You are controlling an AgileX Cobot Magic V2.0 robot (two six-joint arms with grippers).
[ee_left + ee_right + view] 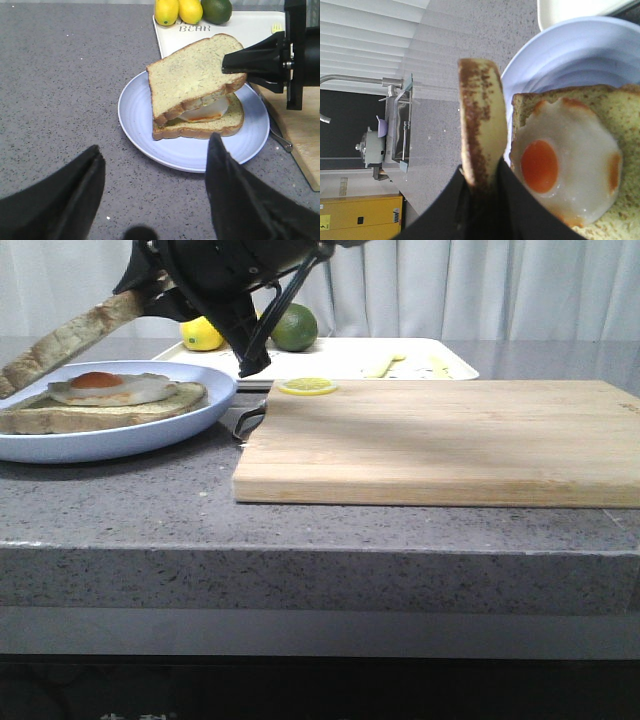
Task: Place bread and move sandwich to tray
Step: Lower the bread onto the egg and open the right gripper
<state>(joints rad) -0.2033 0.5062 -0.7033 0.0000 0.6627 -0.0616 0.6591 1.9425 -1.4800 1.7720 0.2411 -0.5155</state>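
A pale blue plate (150,430) stands on the grey counter at the left. On it lies a bottom bread slice (90,415) with a fried egg (110,387) on top. My right gripper (150,290) is shut on the edge of a second bread slice (70,340) and holds it tilted over the egg. In the right wrist view the gripper (481,175) pinches this slice (482,130) edge-on beside the egg (565,165). My left gripper (155,142) is open and empty over the counter beside the plate (135,110). The white tray (340,358) lies behind the plate.
Lemons (202,333) and a lime (295,328) sit at the tray's back. A wooden cutting board (440,440) lies to the right with a lemon slice (307,386) on its far corner. A metal utensil (245,420) lies between plate and board.
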